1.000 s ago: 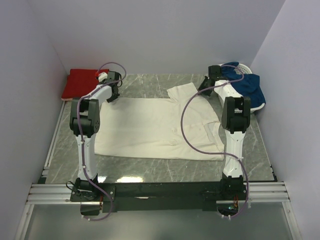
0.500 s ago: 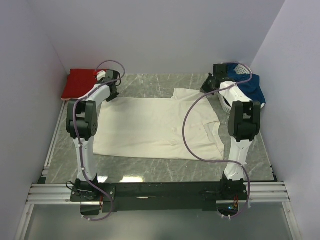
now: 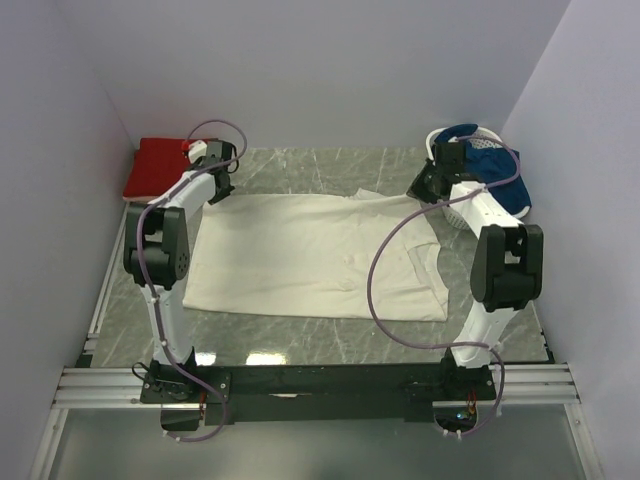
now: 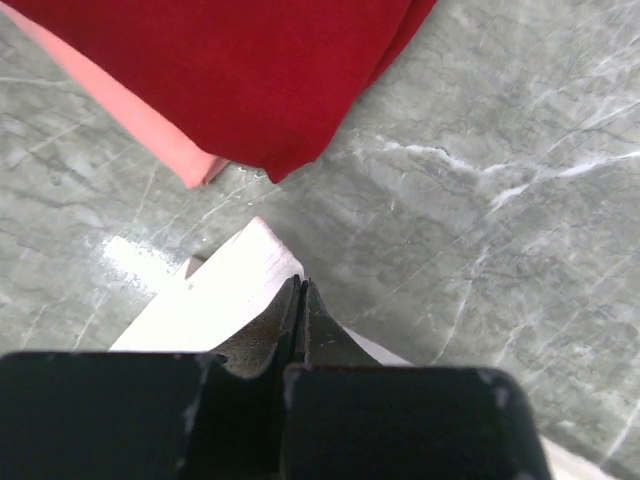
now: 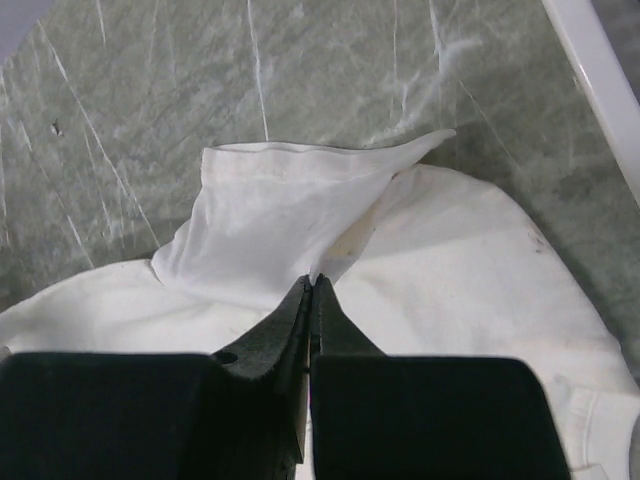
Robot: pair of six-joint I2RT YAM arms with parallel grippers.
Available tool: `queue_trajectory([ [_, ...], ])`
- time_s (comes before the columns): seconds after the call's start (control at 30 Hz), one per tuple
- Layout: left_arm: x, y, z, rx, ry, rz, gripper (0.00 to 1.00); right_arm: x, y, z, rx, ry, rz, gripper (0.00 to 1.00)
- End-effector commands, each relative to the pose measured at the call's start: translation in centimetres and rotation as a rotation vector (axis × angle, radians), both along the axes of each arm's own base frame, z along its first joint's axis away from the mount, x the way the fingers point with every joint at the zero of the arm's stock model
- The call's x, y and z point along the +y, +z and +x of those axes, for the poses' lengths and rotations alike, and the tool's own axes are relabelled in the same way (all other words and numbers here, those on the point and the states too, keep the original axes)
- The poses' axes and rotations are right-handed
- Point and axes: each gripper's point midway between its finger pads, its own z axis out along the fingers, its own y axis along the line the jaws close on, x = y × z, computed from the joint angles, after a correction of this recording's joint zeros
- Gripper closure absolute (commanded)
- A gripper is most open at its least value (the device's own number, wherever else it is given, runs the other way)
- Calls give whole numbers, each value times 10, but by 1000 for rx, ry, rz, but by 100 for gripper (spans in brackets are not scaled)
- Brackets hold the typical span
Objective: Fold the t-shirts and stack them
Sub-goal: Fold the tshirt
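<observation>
The large cream t-shirt lies spread flat across the middle of the marble table. My left gripper is shut on its far left corner; the wrist view shows the jaws pressed together over that white corner. My right gripper is shut on the far right edge, its jaws pinching cream cloth just below a folded-over sleeve. The red t-shirt lies folded at the far left corner, with the pale pink one showing under it.
A white slatted basket stands at the far right against the wall with dark blue cloth hanging over it, close behind the right gripper. Pale walls close in the table on three sides. Bare marble lies beyond the shirt.
Both grippers have moved up with the shirt's far corners. The far edge is now drawn straighter and the raised right sleeve lies flatter.
</observation>
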Motion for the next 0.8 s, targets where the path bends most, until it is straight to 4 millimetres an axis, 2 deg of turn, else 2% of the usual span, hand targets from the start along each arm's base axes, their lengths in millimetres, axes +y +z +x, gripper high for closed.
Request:
queue_trajectory([
  [0.0,7,41,1,-113,30,4,100,-12,34,-1,-103,-48,-16,100],
  [0.03,7,43,1,-122,33,5,99,-12,29,-7,-90,-50,-15,100],
  [0.1,9,45,-4,-128,46,7,99,-12,34,-13,-105,-51,-9,100],
  [0.13,10,46,-6,-129,52,8,100,-11,28,-20,-91,-53,-5,100],
  [0.2,12,49,-12,-141,66,7,99,-12,32,-27,-101,-62,2,100],
  [0.23,13,50,-15,-145,70,7,99,-12,24,-34,-84,-71,6,100],
  [0.27,14,54,-19,-161,81,3,99,-12,28,-39,-95,-73,9,100],
  [0.3,15,56,-22,-169,88,3,99,-11,20,-47,-81,-74,13,100],
  [0.4,18,62,-34,-199,113,-8,99,-12,23,-59,-91,-86,23,100],
  [0.5,19,62,-47,-214,135,-17,99,-14,10,-79,-60,-101,21,100],
  [0.57,22,57,-59,-224,164,-17,99,-11,12,-88,-70,-98,39,100],
  [0.6,21,54,-63,-226,170,-26,99,-11,3,-97,-56,-100,45,100],
  [0.63,21,53,-66,-231,176,-31,100,-9,8,-102,-72,-100,55,100],
  [0.67,21,47,-76,-230,188,-44,99,-10,6,-106,-70,-104,55,100],
  [0.7,20,47,-76,-253,191,-56,99,-10,-2,-115,-51,-106,53,100],
  [0.77,18,40,-88,-255,195,-75,99,-10,0,-123,-59,-105,55,100],
])
